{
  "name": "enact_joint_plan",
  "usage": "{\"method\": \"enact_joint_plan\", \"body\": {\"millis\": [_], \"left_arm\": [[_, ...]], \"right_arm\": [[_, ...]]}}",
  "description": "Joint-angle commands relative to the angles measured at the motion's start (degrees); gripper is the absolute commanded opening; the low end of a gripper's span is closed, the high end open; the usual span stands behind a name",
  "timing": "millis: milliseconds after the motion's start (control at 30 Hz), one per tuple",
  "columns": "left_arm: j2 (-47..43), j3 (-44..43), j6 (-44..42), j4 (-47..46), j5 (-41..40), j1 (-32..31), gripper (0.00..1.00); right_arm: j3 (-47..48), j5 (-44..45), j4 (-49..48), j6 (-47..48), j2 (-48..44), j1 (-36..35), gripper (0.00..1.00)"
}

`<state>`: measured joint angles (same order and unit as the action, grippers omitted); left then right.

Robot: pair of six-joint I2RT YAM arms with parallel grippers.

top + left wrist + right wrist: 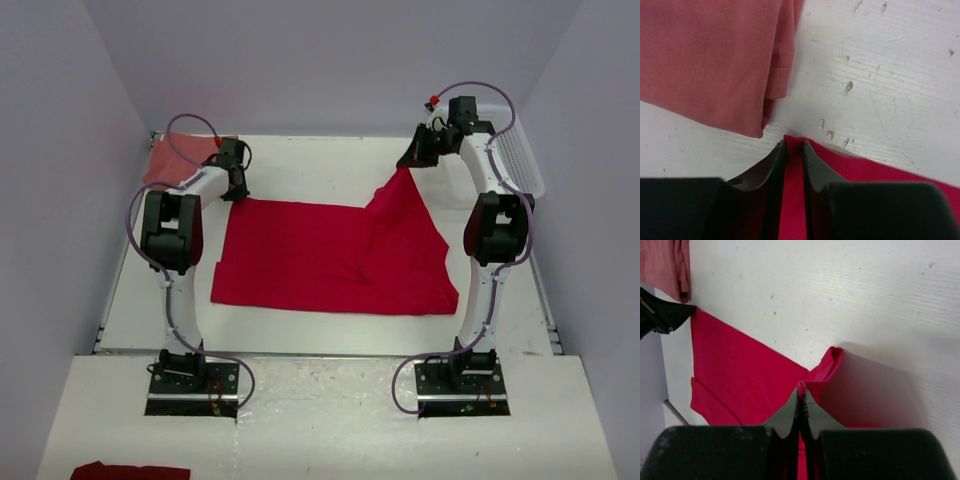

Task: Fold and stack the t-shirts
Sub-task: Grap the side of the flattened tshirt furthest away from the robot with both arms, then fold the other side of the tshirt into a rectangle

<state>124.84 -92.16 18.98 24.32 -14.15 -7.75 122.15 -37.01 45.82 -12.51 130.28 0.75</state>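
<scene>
While Both Grippers Pinch, a Red Shirt Lies Spread

Where the bright red cloth t-shirt (pixel 320 260) lies spread over the middle of the white table (pixel 300 160), its upper-right corner rises off the surface, clamped between the closed fingers of the right gripper (pixel 801 392). At the shirt's upper-left corner the left gripper (pixel 792 145) holds red fabric between narrow jaws. A paler salmon-red t-shirt (pixel 170 158) lies at upper left, just beside that corner. A white plastic lattice basket (pixel 520 160) stands at upper right.
</scene>
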Motion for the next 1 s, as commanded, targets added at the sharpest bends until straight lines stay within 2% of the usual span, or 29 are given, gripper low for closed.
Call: {"method": "enact_joint_plan", "body": {"millis": [0, 33, 67, 133, 333, 533, 633, 800, 967], "left_arm": [[3.04, -0.21, 0.09, 0.56, 0.62, 0.8, 0.19], [2.87, 0.05, 0.18, 0.56, 0.36, 1.07, 0.15], [2.7, 0.31, 0.26, 0.04, -0.17, 1.16, 0.05], [1.56, 1.36, 0.61, -0.58, -0.35, 1.24, 0.0], [-6.17, 9.17, 4.21, -5.59, -3.86, 1.33, 0.0], [-14.7, 18.23, 6.42, -11.83, -6.24, 1.33, 0.0], [-15.41, 18.16, 6.68, -11.57, -5.71, 1.33, 0.0], [-18.04, 19.47, 7.47, -13.67, -4.66, 1.33, 0.0], [-21.56, 22.11, 6.95, -17.55, -3.69, 1.25, 0.0]], "right_arm": [[0.11, -1.22, -0.56, 0.91, -1.87, -0.31, 0.0], [0.11, -1.13, -0.56, 0.91, -1.78, -0.31, 0.0], [0.2, -1.04, -0.65, 0.91, -1.78, -0.31, 0.0], [0.63, -0.43, -0.47, 0.91, -1.52, -0.31, 0.0], [2.3, 2.47, -1.69, 1.0, -1.69, -0.31, 0.0], [10.99, 1.42, 0.48, 0.03, -0.12, -0.31, 0.0], [14.34, 1.51, 2.51, 0.21, 1.47, -0.31, 0.0], [10.84, 1.07, 0.59, 0.38, 0.77, -0.31, 0.0], [13.11, 0.54, 1.19, 0.38, 2.08, -0.31, 0.0]]}}
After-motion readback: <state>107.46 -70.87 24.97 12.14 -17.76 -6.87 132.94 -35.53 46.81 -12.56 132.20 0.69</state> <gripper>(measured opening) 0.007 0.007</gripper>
